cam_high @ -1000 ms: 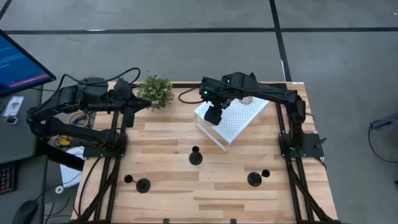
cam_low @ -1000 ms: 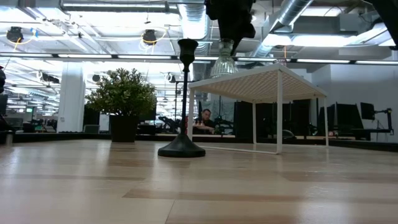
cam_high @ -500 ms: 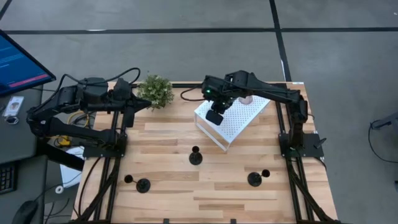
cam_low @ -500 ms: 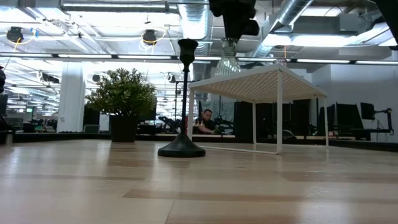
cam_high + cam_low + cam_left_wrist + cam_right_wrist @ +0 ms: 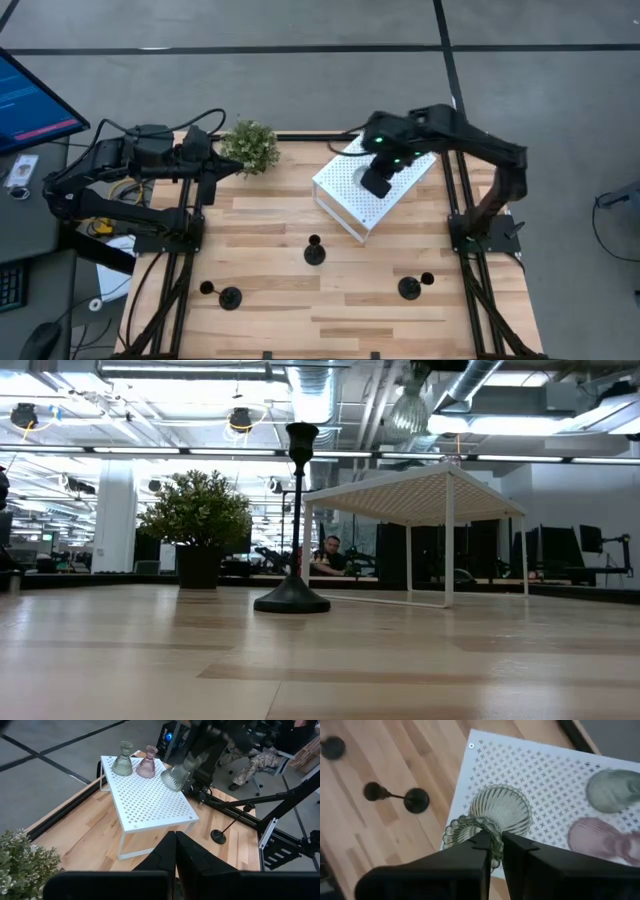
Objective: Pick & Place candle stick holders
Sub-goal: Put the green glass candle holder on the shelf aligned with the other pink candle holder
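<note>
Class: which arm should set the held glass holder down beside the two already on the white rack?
Right: the right gripper already grips the greenish glass holder above the white rack; the left gripper waits near the plant.

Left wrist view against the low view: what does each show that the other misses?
Only the left wrist view shows the pink glass holder and a greenish glass holder standing on the white perforated stand. Only the low view shows the potted plant's dark pot. Both show the stand and the third greenish holder held by the right gripper above it.
</note>
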Controlling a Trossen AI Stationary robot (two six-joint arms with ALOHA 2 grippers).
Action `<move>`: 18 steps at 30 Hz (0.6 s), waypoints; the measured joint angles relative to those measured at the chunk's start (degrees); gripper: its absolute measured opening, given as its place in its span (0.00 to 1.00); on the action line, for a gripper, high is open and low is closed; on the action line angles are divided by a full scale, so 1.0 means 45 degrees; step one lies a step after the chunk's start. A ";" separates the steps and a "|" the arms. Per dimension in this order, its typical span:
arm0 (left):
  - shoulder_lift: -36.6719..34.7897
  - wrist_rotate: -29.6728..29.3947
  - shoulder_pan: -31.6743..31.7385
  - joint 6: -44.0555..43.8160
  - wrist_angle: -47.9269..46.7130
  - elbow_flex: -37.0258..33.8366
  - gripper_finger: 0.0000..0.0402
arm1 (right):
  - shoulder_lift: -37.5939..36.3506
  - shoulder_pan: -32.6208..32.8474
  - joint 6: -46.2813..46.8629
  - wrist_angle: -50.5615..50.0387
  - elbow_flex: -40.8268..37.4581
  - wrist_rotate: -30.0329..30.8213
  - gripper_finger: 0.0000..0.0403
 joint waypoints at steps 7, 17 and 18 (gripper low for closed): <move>0.0000 -0.0005 0.0000 0.0005 0.0003 0.0000 0.02 | -0.1895 -0.0697 0.1145 0.0018 -0.1396 0.0732 0.04; 0.0000 -0.0282 0.0000 0.0053 0.0003 0.0000 0.02 | -0.5095 -0.0970 0.3207 -0.0010 -0.6283 0.0679 0.04; 0.0000 -0.0301 0.0000 0.0053 0.0003 0.0000 0.02 | -0.5272 -0.1058 0.3314 -0.0025 -0.6560 0.0678 0.04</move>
